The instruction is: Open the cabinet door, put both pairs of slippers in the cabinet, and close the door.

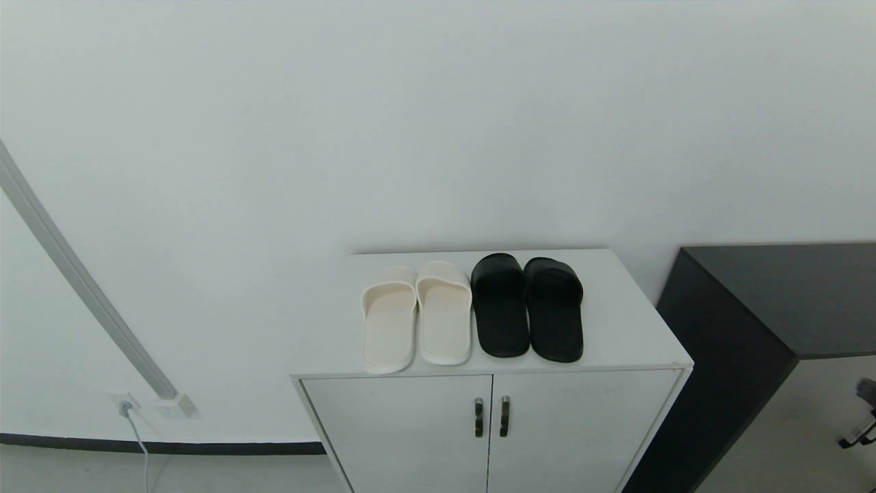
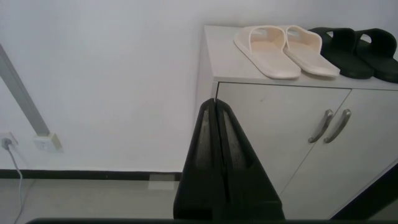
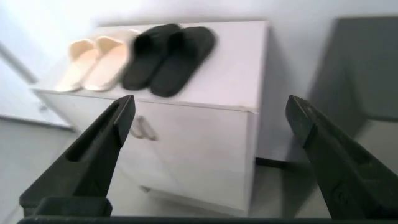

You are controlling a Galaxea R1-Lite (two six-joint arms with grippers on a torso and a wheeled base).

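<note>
**While the cabinet stands shut, both slipper pairs sit on its top**

Although the left gripper (image 2: pixel 216 102) is close to the cabinet (image 1: pixel 616 322), it holds nothing: its two dark fingers are pressed flat together, leaving only a thin seam between them. Just beyond its tip is the cabinet's front corner on the robot's left. Past that corner, on the white top, lies the pair of cream slippers (image 2: pixel 286 45). The black slippers (image 2: pixel 364 48) are farther from this gripper, on the far side of the cream pair.

The right gripper (image 3: pixel 210 106) is spread wide with nothing between its fingers. Ahead of its gap are the cabinet's top and front, well apart from the fingertips. From this gripper the black slippers (image 3: pixel 166 57) are the nearer pair, and the cream slippers (image 3: pixel 93 63) lie beyond them.

In the head view the four slippers lie side by side in one row, soles down and toe ends toward the wall. The cream slippers (image 1: pixel 417 318) touch the black slippers (image 1: pixel 527 308) at the middle. Both doors (image 1: pixel 404 431) are closed, and their two dark handles (image 1: pixel 491 416) stand upright just beside each other at the centre seam.

A dark unit (image 1: pixel 787 294) stands beside the cabinet on the right gripper's side. On the left gripper's side, a wall socket (image 1: pixel 126 404) with a cable (image 1: pixel 140 445) sits low on the wall, at the foot of a slanting grey strip (image 1: pixel 75 274).
</note>
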